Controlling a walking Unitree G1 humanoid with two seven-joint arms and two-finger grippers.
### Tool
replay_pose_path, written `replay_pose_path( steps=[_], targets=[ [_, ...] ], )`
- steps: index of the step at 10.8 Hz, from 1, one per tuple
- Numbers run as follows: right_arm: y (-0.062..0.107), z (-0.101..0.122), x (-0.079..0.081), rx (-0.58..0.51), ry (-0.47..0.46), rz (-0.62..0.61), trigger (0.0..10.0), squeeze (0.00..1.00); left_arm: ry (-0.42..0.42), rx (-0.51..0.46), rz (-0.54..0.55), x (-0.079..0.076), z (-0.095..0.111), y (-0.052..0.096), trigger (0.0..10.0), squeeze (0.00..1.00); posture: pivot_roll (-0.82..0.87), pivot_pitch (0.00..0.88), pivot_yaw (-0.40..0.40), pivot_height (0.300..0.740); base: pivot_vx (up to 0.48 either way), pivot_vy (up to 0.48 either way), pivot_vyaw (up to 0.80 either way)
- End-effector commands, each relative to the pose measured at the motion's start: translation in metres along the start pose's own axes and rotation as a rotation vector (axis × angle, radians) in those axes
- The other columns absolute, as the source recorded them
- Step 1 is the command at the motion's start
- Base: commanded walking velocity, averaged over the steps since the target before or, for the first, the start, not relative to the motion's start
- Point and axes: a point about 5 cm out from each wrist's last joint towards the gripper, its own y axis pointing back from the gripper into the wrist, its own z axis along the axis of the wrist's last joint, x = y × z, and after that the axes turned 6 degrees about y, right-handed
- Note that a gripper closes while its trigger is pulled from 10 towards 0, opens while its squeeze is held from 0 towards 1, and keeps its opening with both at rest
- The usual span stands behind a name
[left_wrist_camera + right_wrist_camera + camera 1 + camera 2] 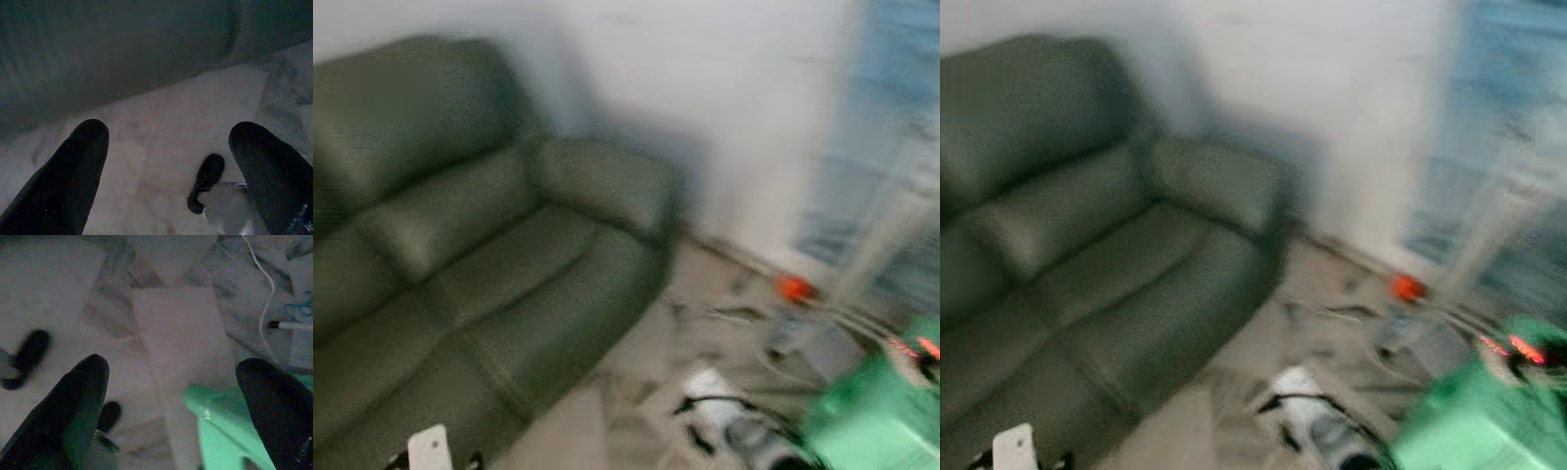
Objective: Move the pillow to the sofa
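A dark green leather sofa [460, 255] stands at the left against the white wall, its seat bare. The head views are blurred. A bright green soft-looking object [876, 421] lies at the lower right on the floor; I cannot tell whether it is the pillow. My left gripper [171, 134] hangs open over pale floor beside the sofa's base [112, 54], with nothing between its fingers. My right gripper [175, 367] is open over the marbled floor, with the edge of the green object [220, 431] just under it.
Cables [734, 315] and an orange ball [794, 288] litter the floor to the right of the sofa. A bluish window or curtain [891, 117] is at the far right. A white cable [266, 308] crosses the floor.
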Motion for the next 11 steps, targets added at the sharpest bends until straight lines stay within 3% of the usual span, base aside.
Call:
replay_pose_path(
  steps=[1, 2, 11],
  targets=[
    [-0.0014, 0.0124, 0.0093, -0.034, 0.009, 0.024, 10.0, 0.00, -0.004, -0.002, 0.025, 0.0062, 0.0006, 0.0003, 10.0, 0.00, -0.05, 0.000, 0.056, 0.740, 0.000, 0.000, 0.80],
    [-0.0012, 0.0107, 0.0071, -0.033, 0.013, 0.023, 10.0, 0.00, -0.049, 0.003, 0.007, 0.0043, 0.0021, -0.0002, 10.0, 0.00, -0.05, 0.000, 0.053, 0.740, 0.000, 0.000, 0.80],
    [-0.0006, 0.0076, 0.0030, -0.028, 0.013, 0.021, 10.0, 0.00, -0.100, 0.047, 0.018, 0.0017, -0.0074, 0.0009, 10.0, 0.00, -0.05, 0.000, 0.056, 0.740, 0.000, 0.000, 0.80]
  ],
)
